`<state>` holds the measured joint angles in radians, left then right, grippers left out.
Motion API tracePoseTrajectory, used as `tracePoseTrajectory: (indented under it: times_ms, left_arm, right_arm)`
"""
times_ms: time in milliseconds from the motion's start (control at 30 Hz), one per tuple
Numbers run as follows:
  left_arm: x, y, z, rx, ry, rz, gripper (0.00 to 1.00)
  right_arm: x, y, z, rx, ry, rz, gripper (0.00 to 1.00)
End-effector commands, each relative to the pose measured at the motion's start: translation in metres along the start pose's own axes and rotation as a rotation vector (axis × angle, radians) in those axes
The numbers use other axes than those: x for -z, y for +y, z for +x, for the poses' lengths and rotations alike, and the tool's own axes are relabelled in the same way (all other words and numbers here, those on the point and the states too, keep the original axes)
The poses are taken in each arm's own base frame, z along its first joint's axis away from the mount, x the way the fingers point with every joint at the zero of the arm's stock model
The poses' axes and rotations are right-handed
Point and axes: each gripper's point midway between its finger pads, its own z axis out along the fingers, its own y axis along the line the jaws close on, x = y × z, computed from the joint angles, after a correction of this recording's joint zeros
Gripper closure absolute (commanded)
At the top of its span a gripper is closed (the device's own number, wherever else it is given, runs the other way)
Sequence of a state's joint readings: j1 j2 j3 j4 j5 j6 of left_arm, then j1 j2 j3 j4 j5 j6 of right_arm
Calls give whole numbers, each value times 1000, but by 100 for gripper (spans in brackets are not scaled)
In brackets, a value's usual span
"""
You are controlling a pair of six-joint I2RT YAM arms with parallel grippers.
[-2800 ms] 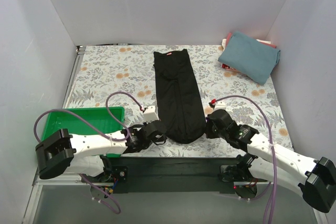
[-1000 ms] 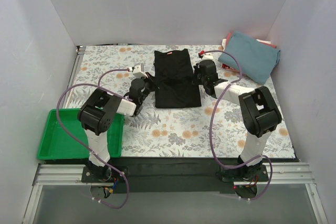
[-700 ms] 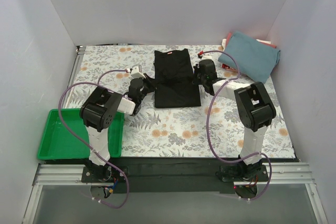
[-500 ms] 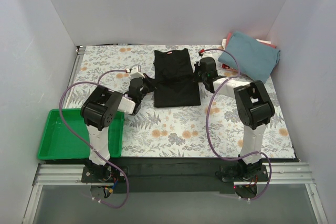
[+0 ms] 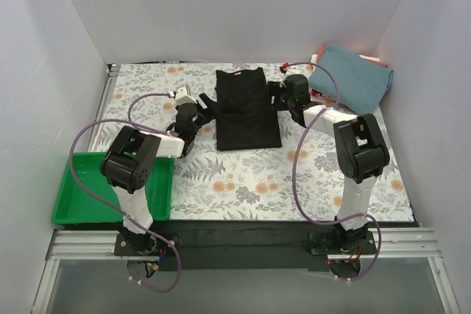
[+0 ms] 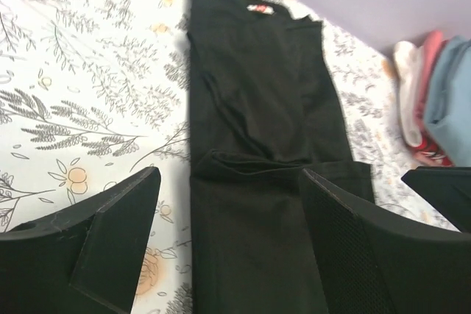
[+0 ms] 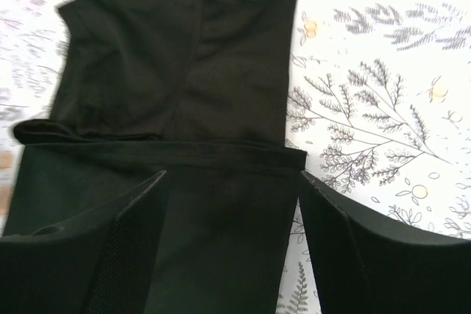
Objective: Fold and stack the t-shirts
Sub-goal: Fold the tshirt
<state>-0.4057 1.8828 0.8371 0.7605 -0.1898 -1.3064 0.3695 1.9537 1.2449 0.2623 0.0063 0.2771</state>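
The black t-shirt (image 5: 246, 108) lies flat on the far middle of the flowery table (image 5: 243, 182). It is folded over once, so its bottom part sits on its middle, and the little neck label is at the far end. I think the fold for this shirt is almost done. The left gripper (image 6: 229, 174) sits just beside the shirt's left edge. The right gripper (image 7: 232, 176) sits just beside its right edge. Both are open wide and hold nothing, and the fold line shows in the gap between each pair of fingers. I cannot tell if the tips touch the cloth. The teal-blue t-shirt (image 5: 352, 79) lies folded in the far right corner, on top of the red and pink t-shirts (image 5: 318, 56). Next, I think, both grippers need to pinch the black shirt's near edge and fold it over again without bunching it.
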Motion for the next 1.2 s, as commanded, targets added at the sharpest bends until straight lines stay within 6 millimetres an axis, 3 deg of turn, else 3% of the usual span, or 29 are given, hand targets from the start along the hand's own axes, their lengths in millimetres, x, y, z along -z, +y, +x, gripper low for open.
tracePoseTrajectory:
  times_ms: [0,267,300,600,1033,1167]
  left_arm:
    - [19,-9,-17,-33,-3,18,25]
    - [41,-1,12,-68,111,-8,26]
    - [45,-4,13,-66,119,1,26]
    - [71,-2,41,-80,211,-17,27]
    - [91,1,55,-90,266,-22,27]
    - [92,0,55,-89,268,-17,27]
  right_arm:
    - [32,22,-40,14,-91,-82,24]
    - [60,25,7,-30,6,-125,28]
    - [67,26,5,-31,-1,-129,29]
    - [100,7,55,-55,84,-38,30]
    - [107,7,116,-78,227,-16,34]
    - [109,5,123,-80,237,-5,37]
